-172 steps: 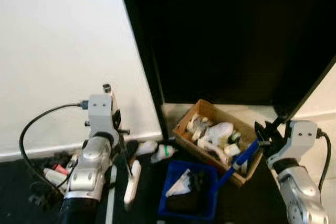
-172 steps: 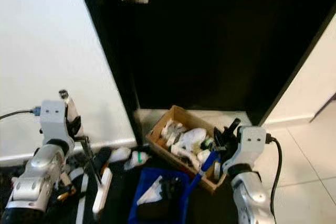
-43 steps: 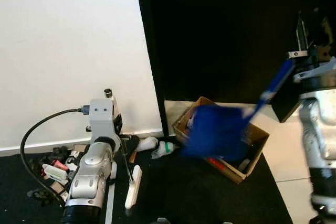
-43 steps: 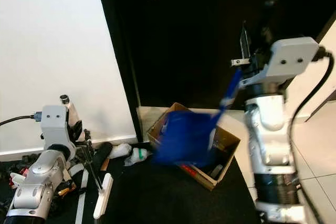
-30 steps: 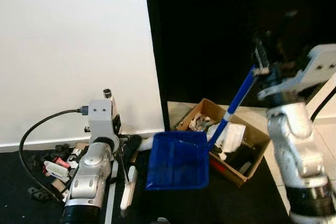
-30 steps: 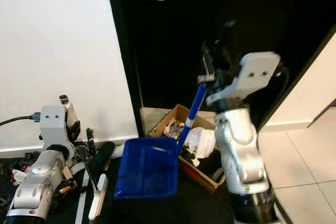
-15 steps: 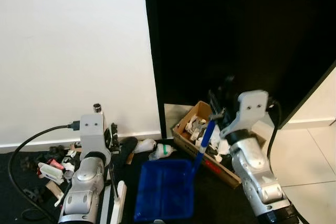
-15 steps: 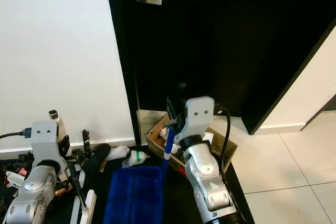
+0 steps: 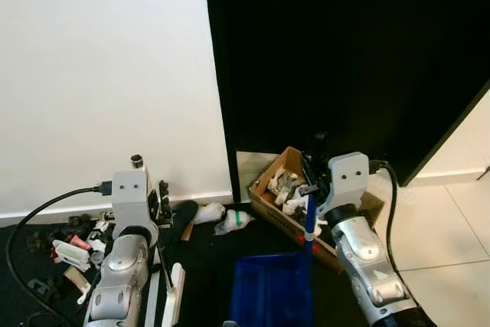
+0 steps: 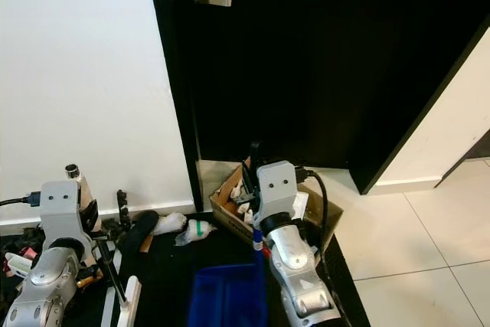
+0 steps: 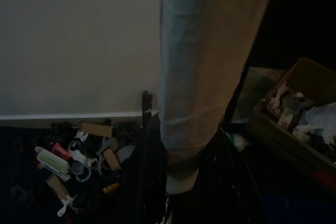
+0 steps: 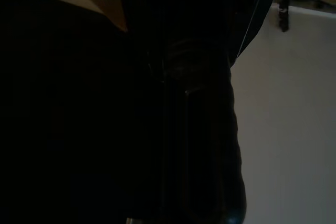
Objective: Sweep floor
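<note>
Left eye view: my right gripper [image 9: 310, 203] pinched the blue dustpan [image 9: 273, 299] by its handle, pan low at 6 o'clock beside the cardboard box [image 9: 269, 186]. My left gripper [image 9: 162, 223] clamped the broom [image 9: 173, 300] at 8 o'clock, near floor litter [image 9: 70, 246].

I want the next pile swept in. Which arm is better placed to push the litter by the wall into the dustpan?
Left. Its gripper holds the broom beside the litter. The right gripper holds the blue dustpan on the dark floor.
</note>
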### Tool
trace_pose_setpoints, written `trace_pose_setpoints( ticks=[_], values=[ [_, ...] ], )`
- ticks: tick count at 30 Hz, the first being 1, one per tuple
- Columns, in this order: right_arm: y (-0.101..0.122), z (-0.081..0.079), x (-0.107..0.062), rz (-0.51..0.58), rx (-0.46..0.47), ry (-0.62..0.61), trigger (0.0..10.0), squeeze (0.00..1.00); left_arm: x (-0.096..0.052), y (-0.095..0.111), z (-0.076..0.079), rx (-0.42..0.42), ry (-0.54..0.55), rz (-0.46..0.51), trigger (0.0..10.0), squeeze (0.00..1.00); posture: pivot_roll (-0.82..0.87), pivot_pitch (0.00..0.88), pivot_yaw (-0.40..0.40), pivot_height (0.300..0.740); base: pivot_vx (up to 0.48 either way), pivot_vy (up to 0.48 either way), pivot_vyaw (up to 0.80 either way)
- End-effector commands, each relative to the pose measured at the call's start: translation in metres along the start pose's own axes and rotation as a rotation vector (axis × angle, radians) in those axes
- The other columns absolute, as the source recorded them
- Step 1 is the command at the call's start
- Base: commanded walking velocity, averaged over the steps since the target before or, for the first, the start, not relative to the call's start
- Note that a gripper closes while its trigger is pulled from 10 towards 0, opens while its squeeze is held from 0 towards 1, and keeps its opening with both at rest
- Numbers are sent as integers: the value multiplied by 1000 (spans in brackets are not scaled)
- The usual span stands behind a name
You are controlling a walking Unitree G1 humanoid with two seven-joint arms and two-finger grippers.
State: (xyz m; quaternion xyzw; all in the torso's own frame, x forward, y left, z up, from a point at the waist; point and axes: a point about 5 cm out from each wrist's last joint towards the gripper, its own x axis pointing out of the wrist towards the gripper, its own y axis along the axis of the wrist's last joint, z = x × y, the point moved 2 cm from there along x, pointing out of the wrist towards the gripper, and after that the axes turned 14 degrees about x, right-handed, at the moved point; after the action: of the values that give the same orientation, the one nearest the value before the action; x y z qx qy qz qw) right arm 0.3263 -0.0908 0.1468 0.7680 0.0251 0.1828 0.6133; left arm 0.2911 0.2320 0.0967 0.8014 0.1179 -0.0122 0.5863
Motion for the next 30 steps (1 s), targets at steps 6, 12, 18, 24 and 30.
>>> trace_pose_setpoints(
  ticks=[6,12,18,24,30],
  values=[
    [6,9,3,50,10,-47,10000,0,-5,2,2,-12,20,23,10000,0,64,132,29,740,0,0,0],
    [3,16,3,48,25,-75,10000,0,-4,1,4,1,18,16,10000,0,64,133,29,740,0,0,0],
    [2,19,4,50,38,-91,10000,0,-3,5,5,8,16,29,10000,0,65,134,31,740,0,0,0],
    [0,19,3,50,51,-99,10000,0,-1,8,6,9,17,34,10000,0,67,134,32,740,0,0,0],
    [-1,19,3,49,51,-98,10000,0,2,11,4,7,17,40,10000,0,66,136,33,740,0,0,0]
  ],
)
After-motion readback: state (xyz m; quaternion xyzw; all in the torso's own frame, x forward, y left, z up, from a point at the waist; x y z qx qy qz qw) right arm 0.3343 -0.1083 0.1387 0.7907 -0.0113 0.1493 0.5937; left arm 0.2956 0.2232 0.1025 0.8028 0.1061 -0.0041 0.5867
